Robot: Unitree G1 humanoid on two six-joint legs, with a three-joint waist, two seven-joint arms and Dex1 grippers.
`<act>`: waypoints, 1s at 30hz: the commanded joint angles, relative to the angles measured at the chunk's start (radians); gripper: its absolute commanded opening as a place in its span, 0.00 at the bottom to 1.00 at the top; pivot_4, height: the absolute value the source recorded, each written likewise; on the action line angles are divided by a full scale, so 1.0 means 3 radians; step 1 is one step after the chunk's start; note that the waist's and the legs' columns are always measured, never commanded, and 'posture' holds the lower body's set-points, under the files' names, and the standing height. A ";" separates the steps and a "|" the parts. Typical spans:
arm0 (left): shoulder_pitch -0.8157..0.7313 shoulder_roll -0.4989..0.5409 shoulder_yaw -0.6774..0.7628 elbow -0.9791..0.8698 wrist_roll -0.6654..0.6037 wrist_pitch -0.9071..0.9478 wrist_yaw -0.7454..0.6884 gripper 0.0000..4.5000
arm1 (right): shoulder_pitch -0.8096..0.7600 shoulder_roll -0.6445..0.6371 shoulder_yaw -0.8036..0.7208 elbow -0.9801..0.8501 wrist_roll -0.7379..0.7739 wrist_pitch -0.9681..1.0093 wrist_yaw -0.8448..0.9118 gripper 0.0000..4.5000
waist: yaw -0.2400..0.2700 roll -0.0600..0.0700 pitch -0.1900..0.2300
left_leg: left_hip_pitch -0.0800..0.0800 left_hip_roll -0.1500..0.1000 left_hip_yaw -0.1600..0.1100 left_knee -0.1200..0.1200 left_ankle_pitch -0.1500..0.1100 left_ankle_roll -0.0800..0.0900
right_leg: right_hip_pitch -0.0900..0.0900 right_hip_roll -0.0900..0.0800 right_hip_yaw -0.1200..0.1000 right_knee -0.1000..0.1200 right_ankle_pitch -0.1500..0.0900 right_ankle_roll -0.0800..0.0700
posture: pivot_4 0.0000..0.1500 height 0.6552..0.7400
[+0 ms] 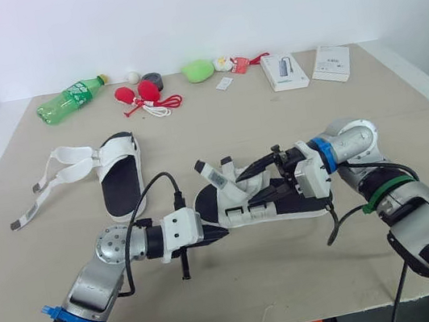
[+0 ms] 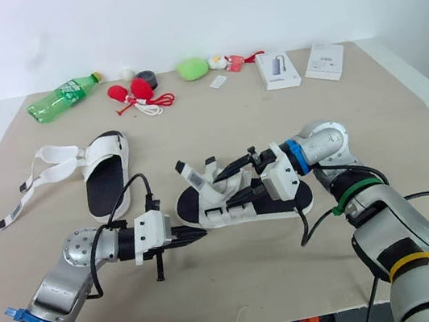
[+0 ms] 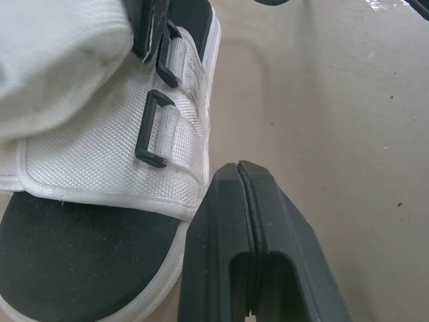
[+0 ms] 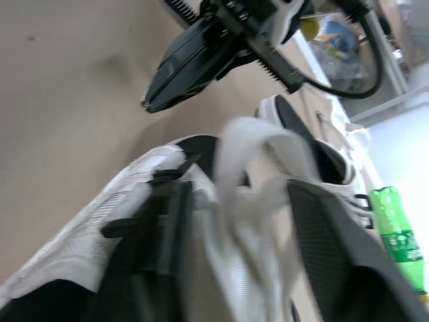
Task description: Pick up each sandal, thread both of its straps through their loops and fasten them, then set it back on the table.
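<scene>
One white sandal with a black sole (image 1: pixel 235 211) lies mid-table, its two straps standing up loose. My right gripper (image 1: pixel 247 187) hovers over its middle, open, with a raised strap (image 4: pixel 258 168) between the fingers. My left gripper (image 1: pixel 219 230) is shut and holds nothing. Its tip rests beside the sandal's toe edge, close to the two black loops (image 3: pixel 154 131). The second sandal (image 1: pixel 118 172) lies on the left of the table, both long straps (image 1: pixel 54 177) unfastened and trailing leftward.
Along the table's far edge sit a green bottle (image 1: pixel 72 99), red objects with a cord (image 1: pixel 143 95), a green lump (image 1: pixel 198 69) and two white boxes (image 1: pixel 284 70). Cables hang from both wrists. The table's front edge runs close under my arms.
</scene>
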 commanded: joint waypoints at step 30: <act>-0.0675 0.0019 0.0214 0.1023 -0.0120 -0.0233 -0.0458 0.00 | -0.0401 0.0195 -0.0223 -0.2307 -0.0445 0.6186 -0.1288 0.81 | 0.0006 -0.0001 0.0000 | -0.0015 0.0004 0.0013 -0.0002 0.0000 0.0000 | -0.0023 0.0002 0.0007 0.0001 0.0001 0.0000 | 1.00 1.00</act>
